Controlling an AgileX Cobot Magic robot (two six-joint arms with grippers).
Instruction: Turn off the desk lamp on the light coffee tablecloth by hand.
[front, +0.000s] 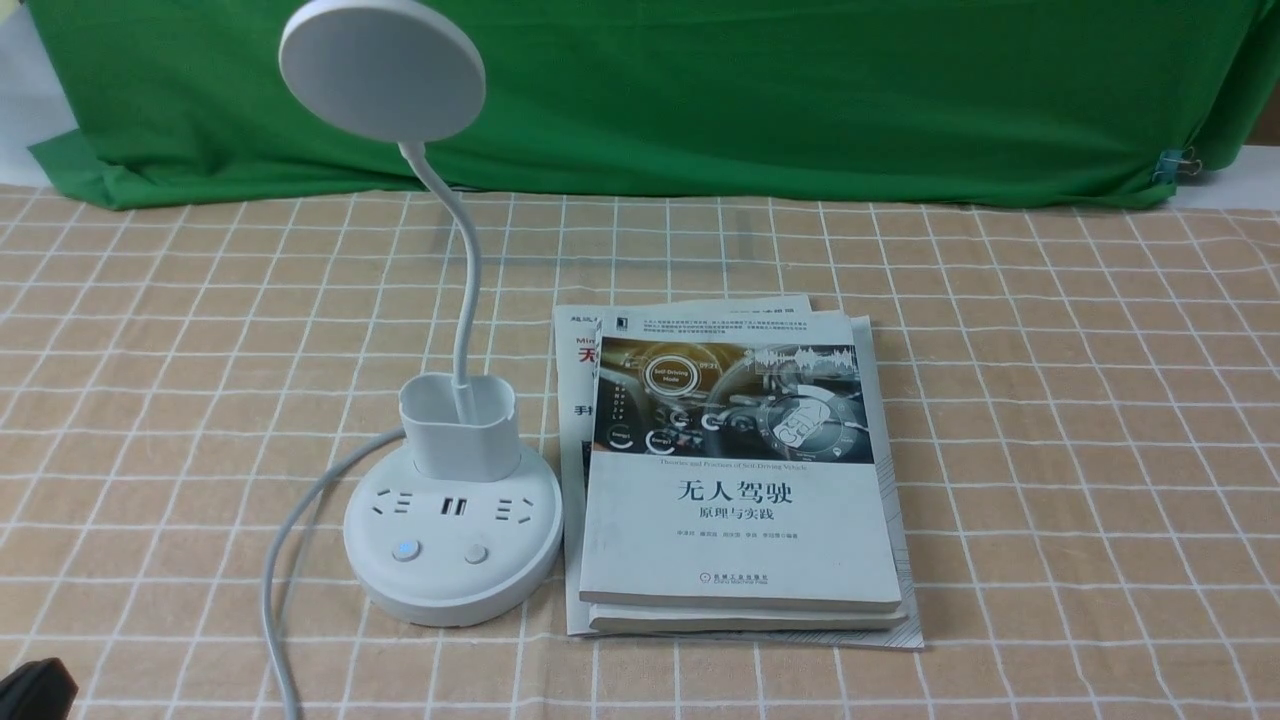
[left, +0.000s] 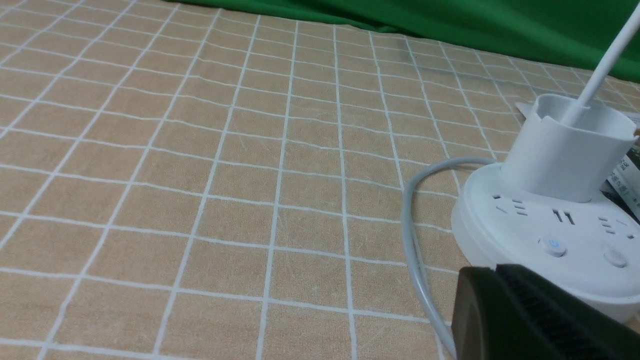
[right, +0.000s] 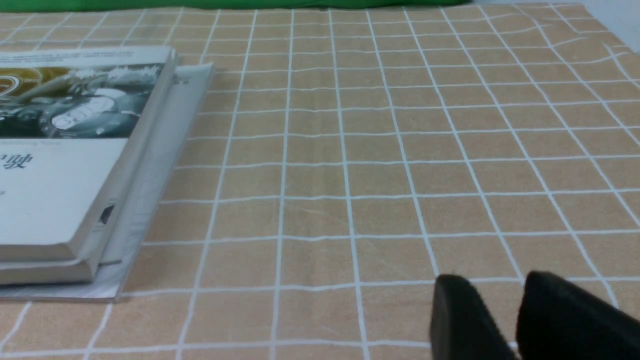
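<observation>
Nearest to me, my left end effector (left: 545, 315) fills the low corner of its wrist view as one dark mass, just short of the desk lamp (front: 452, 500); its jaws are together. In the front view only a black corner of it shows at the near left edge (front: 35, 690). My right end effector (right: 520, 320) hovers over bare cloth with its two black fingers (right: 460, 315) slightly apart and nothing between them, so it is open and empty.

Under both lies the light coffee tablecloth (front: 1050, 420), tan with thin white lines in squares, covering the counter.

A little farther, left of centre, the lamp's round base sits on that cloth. Its near face carries two buttons: the left button (front: 405, 550) shows a small blue mark, the right button (front: 476, 553) is plain. Behind them run the sockets, then the pen cup (front: 458, 425), upright. The white cord (front: 290, 560) leaves the base on its left and curves toward the near edge.

Just beside the base, on its right, a stack of books (front: 740, 480) lies flat, the top cover printed with Chinese characters.

From the cup the thin neck bends up and left to the round disc head (front: 382, 68). Farthest back hangs a green cloth (front: 800, 90).
</observation>
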